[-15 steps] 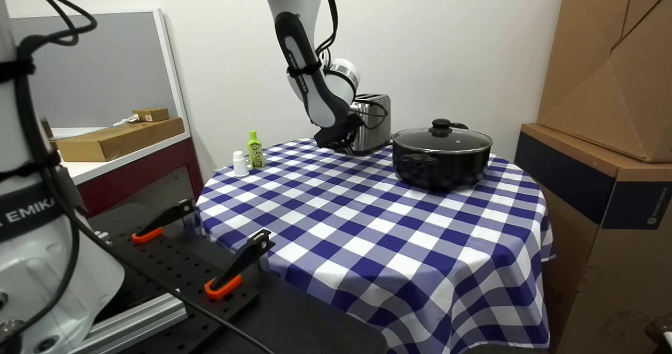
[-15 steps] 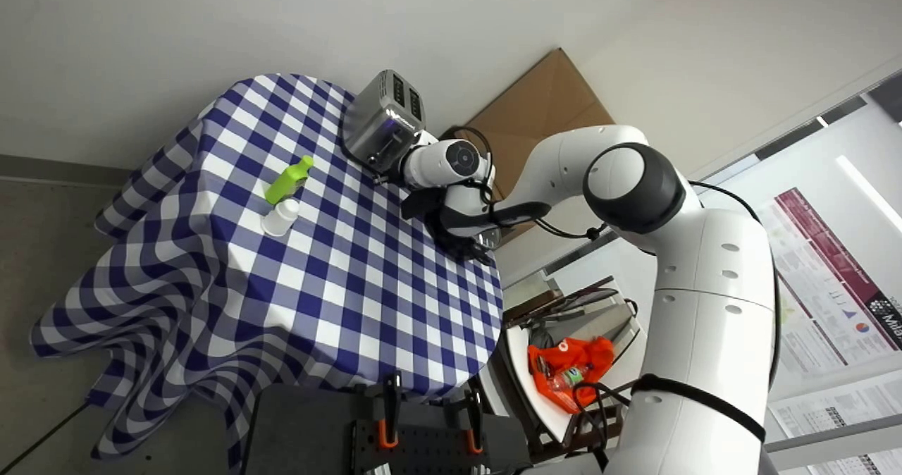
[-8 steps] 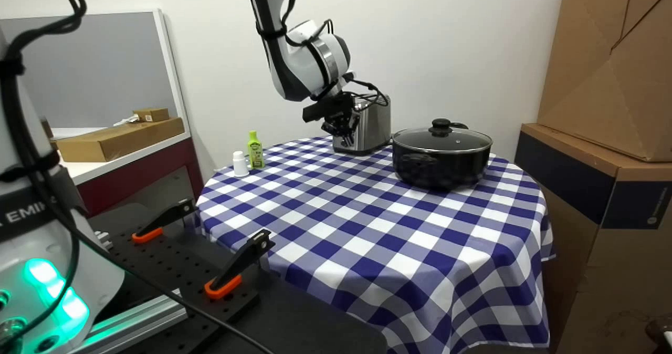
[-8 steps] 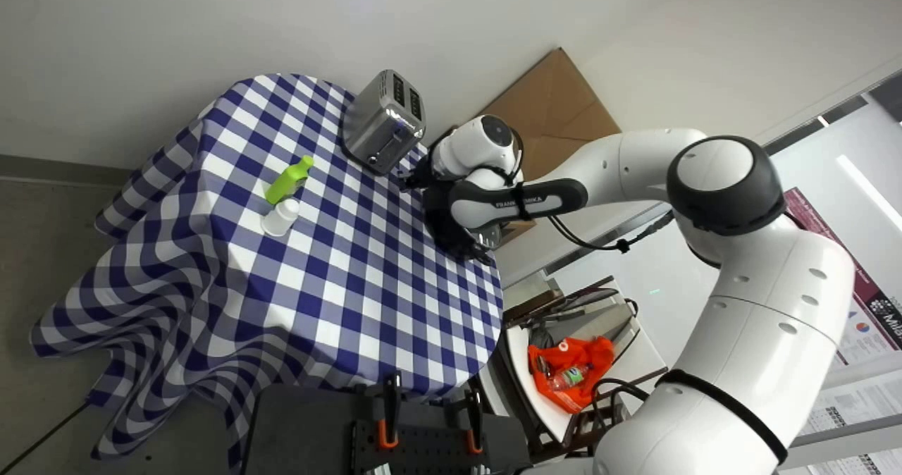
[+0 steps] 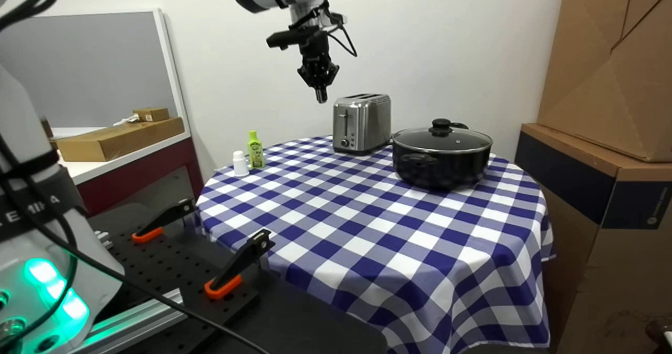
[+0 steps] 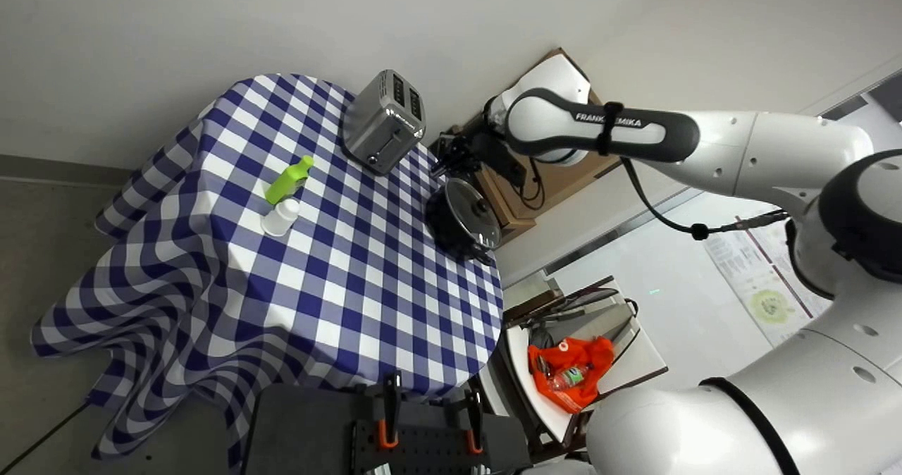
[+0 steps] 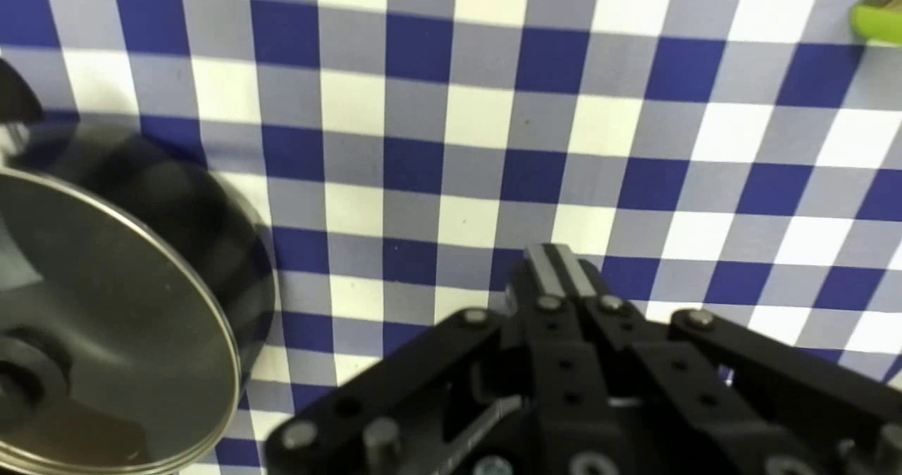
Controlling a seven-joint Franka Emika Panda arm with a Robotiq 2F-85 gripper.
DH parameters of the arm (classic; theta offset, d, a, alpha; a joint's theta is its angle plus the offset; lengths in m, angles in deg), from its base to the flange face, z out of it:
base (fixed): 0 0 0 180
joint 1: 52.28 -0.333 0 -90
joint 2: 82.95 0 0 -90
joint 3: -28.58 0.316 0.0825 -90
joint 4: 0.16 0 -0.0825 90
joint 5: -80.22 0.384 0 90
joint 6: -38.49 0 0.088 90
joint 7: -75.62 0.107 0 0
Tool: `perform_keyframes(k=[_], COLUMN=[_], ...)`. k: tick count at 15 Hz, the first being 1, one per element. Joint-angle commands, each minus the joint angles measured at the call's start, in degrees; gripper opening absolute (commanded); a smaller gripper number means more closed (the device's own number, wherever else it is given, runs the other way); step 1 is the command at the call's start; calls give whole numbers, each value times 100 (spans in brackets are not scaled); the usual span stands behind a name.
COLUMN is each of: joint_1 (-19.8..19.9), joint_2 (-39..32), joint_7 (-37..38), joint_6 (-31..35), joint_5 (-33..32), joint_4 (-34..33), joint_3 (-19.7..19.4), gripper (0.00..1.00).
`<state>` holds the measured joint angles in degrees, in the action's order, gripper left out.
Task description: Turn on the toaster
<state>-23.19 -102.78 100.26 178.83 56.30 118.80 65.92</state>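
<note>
Toaster (image 5: 362,125), one: shiny silver, two slots (image 6: 407,98) on top, lever (image 6: 396,135) and round knob (image 5: 345,143) on the narrow end; upright on the counter (image 5: 315,202), close to the wall (image 5: 446,44) and near the pot (image 5: 442,165).

Claw (image 5: 321,99), one: black, raised above the counter, apart from the toaster; fingers (image 7: 541,267) pressed together in the wrist view.

Pot: black, see-through lid (image 5: 441,143) on.

Bottle (image 5: 255,153), green, one: upright, well apart from the toaster, just beside a white container (image 5: 240,165).

Cloth (image 6: 366,278): blue-and-white check, draped over the counter.

Cardboard boxes (image 5: 609,81): stacked beside the counter.
</note>
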Motion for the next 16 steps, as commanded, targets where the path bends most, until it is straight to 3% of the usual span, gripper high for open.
perform_keyframes(k=[1, 5, 6, 7, 10, 13, 16], joint_1=[898, 1349, 345, 210, -1006, -1717, -2107], joint_2=[1219, 2525, 2815, 2985, 3412, 3779, 4082], joint_7=[-312, -943, -1128, -1244, -1426, -1733, -1958], joint_6=[-815, -1611, -1842, -2031, -2525, -2969, -3212], joint_5=[1579, 2990, 3211, 3240, 2965, 2648, 2285], joint_4=[540, 864, 916, 1004, 1266, 1444, 1571], joint_3=[795, 769, -370, -615, -1996, -2754, -3147], gripper=[0, 0, 16, 28, 48, 69, 92])
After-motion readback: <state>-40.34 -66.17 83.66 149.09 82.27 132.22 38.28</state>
